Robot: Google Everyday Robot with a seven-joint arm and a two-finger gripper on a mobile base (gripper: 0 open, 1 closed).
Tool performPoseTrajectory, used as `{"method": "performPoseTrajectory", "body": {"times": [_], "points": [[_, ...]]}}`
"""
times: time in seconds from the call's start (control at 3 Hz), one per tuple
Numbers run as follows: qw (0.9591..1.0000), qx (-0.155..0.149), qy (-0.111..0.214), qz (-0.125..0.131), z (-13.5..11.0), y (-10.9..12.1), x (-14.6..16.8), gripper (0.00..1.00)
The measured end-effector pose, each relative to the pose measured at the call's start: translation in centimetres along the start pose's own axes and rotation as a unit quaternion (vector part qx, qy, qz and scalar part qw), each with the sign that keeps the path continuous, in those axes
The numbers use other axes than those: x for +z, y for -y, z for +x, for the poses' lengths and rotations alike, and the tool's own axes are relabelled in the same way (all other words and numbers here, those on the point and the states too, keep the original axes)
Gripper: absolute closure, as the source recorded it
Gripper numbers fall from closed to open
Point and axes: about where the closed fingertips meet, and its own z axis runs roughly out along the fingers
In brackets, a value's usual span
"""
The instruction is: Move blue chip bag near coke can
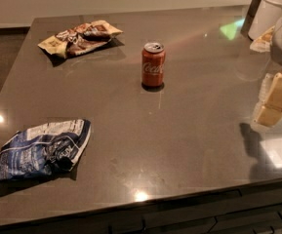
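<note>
The blue chip bag [40,151], dark blue and white and wrinkled, lies flat near the front left corner of the dark countertop [194,130]. The coke can [153,65], red with white script and a silver top, stands upright near the middle of the counter, well behind and to the right of the bag. My gripper [275,101] is at the far right edge of the view, well above the counter. It is far from both the bag and the can and holds nothing I can see.
A brown and tan snack bag [79,37] lies at the back left. A white container [270,11] stands at the back right corner. The counter's front edge runs along the bottom, with drawer fronts [204,218] below it.
</note>
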Motion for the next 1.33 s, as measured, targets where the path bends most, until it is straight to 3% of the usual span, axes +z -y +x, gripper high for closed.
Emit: {"method": "performPoseTrajectory", "body": {"times": [0.67, 1.33], "points": [[0.9998, -0.01, 0.017, 0.0, -1.9, 0.1, 0.3, 0.0], [0.997, -0.031, 0.069, -0.017, -9.1, -0.3, 4.3, 0.0]]}}
